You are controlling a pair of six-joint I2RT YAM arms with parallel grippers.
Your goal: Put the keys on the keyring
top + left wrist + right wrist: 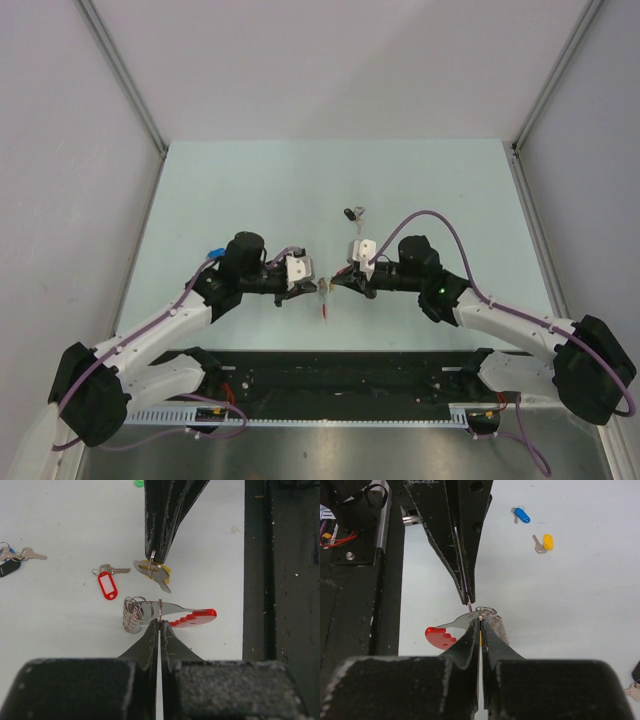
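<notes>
Top external: I have left gripper point(316, 287) and right gripper point(340, 282) tip to tip over the table point(220, 190), placed so one can feed the other. Red end of keyring point(327, 312) shows just beside the tips. Black key point(350, 212) lies well apart, farther back.

Left wrist: my left fingers are pressed together on a thin wire loop of the keyring, with the silver coil to one side and the red end to the other. It looks held off the table, as the steady anchor, I judge. Right gripper reaches down from the top of frame, clamped on yellow key point(160, 574) at its small ring. The key dangles just beside the keyring, not touching as far as I can tell. Red key point(107, 584) lies on the table.

Right wrist: right fingers are shut, with a sliver of yellow between them. Left tips nip the keyring loop right at mine. Blue key point(521, 515) and loose yellow key point(545, 542) lie well apart. Threading not yet done, I judge.
</notes>
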